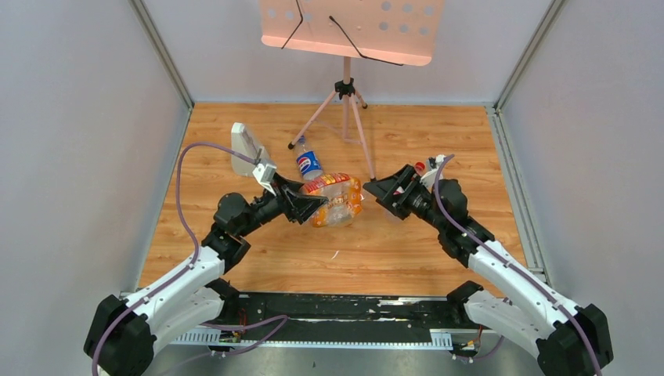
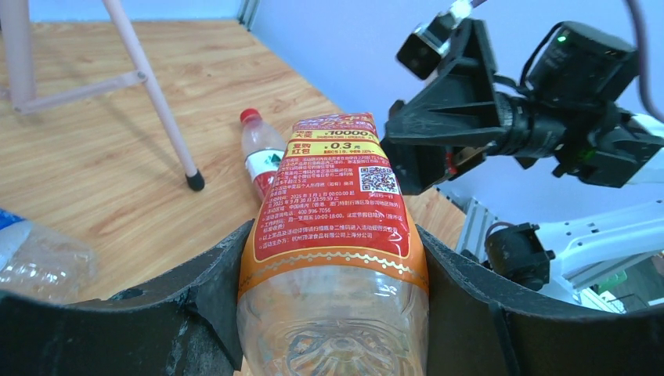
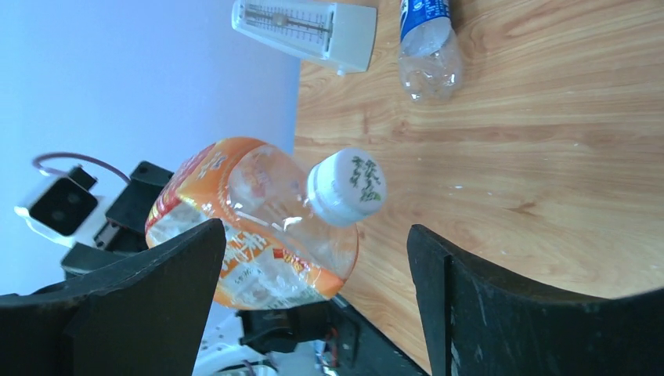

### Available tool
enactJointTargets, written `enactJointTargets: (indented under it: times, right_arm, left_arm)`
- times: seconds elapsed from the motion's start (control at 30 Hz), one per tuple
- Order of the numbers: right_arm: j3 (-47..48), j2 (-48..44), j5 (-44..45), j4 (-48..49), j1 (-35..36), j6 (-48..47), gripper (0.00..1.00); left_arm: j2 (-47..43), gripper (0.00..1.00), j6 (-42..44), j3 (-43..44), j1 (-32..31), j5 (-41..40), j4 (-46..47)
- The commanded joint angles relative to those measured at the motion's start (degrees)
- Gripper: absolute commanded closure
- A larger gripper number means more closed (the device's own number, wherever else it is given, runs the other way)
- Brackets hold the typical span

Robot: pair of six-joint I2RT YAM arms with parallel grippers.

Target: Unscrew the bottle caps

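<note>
White cap [image 3: 346, 186] on the orange-labelled bottle [image 1: 337, 200]: being held over the tabletop [image 1: 407, 251] by the left gripper [image 1: 308, 205] clamping the bottle's body, pointing along the bottle's long axis at the wide-open, empty right gripper [image 1: 374, 190] just ahead.

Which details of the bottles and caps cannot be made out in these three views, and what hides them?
White cap: left wrist view, hidden behind the orange-labelled bottle itself.
Pepsi bottle: right wrist view, neck and cap cut off by the top edge.
Red-capped bottle: top view, mostly covered by the right end effector.
Whether that cap is loose or tight: no view shows its thread.
</note>
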Motion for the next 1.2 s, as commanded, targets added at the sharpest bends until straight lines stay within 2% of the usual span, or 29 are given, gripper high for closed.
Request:
enactJointTargets:
  times: [0.0,0.03,0.2,0.33,0.37,0.47,0.5,0.53,0.57,0.6,0.63,0.67,0.73,0.87,0.97,1.17]
  right_arm:
    - [0.62,2.93,-1.24,8.30,-1.26,10.99,0.14]
    - [0.94,3.86,-0.86,8.50,-1.39,12.68,0.15]
    - [0.04,7.89,-2.22,14.79,-1.58,17.46,0.36]
    - [-0.91,8.65,-1.05,17.10,-1.65,18.49,0.44]
    - [-1.05,8.46,-0.95,17.69,-1.67,18.38,0.58]
    - [-0.89,7.26,-1.21,17.60,-1.68,17.01,0.80]
    - [-0.70,6.86,-1.25,17.03,-1.67,15.84,0.89]
    - [-0.39,6.35,-1.17,16.03,-1.66,14.59,0.94]
    - [0.09,6.03,-1.04,14.80,-1.71,12.91,0.99]
    - [0.85,5.75,-0.84,12.96,-1.67,11.20,1.00]
    - [1.89,5.44,-0.52,10.92,-1.67,9.27,1.00]
    - [2.48,5.07,-0.15,8.92,-1.65,7.14,1.00]
    - [3.17,3.90,1.30,5.96,-1.67,3.29,1.00]
    - [4.53,2.07,5.01,0.37,-1.67,-3.89,1.00]
    - [6.52,2.33,4.20,-1.11,-1.67,-10.80,1.00]
    - [11.01,6.23,-2.97,-4.67,-1.67,-18.76,1.00]
  left_arm:
    - [0.54,1.00,-1.97,-0.04,-0.22,1.15,8.57]
    - [0.73,1.00,-2.18,-0.23,-0.18,1.35,9.47]
    - [0.87,1.00,-2.49,-1.02,-0.18,1.94,10.94]
    - [-0.06,1.00,-2.82,-1.82,-0.21,2.95,11.09]
    - [-0.28,1.00,-2.94,-2.05,-0.17,2.88,11.20]
    - [-1.20,0.96,-2.75,-3.16,-0.18,2.24,10.94]
    - [-1.42,0.91,-2.57,-3.34,-0.20,1.91,10.33]
    - [-1.80,0.86,-2.06,-3.49,-0.22,1.78,9.38]
    - [-1.99,0.67,-1.74,-3.41,-0.22,1.80,8.60]
    - [-2.34,0.42,-0.95,-2.89,-0.23,1.77,6.53]
    - [-2.47,0.31,-0.53,-2.50,-0.23,1.73,4.98]
    - [-2.90,0.15,0.54,-1.48,-0.23,1.60,1.19]
    - [-3.61,0.02,2.67,0.63,-0.21,1.41,-4.75]
    - [-6.16,0.00,7.73,4.18,-0.19,-1.46,-15.33]
    - [-6.85,0.00,11.42,7.48,-0.22,-1.78,-19.85]
    - [0.07,0.00,16.59,14.92,-0.18,7.33,-27.07]
